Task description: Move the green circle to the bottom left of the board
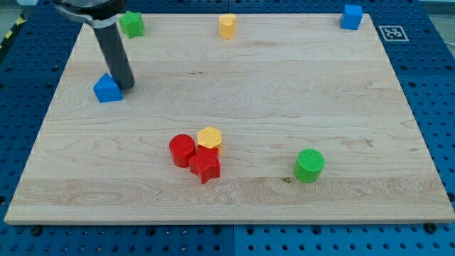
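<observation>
The green circle is a short green cylinder standing on the wooden board at the lower right of the middle. My tip is far from it, at the view's upper left, touching or just beside the right side of a blue block with a peaked top. The dark rod rises from the tip to the view's top left.
A red cylinder, a red star block and a yellow hexagon block cluster at the lower middle. A green block, a yellow block and a blue cube stand along the top edge.
</observation>
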Robot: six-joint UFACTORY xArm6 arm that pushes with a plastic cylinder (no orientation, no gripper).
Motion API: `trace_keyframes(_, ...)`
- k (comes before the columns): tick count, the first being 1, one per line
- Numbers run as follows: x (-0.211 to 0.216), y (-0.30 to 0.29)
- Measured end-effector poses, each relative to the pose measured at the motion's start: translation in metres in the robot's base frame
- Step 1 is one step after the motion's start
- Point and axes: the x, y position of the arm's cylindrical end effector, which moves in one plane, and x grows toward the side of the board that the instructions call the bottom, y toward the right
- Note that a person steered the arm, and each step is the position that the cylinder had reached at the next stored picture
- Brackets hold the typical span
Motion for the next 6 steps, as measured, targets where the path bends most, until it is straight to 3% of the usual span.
trace_keyframes(4, 0.005, -0.001)
trace_keyframes(6, 0.02, 0.067)
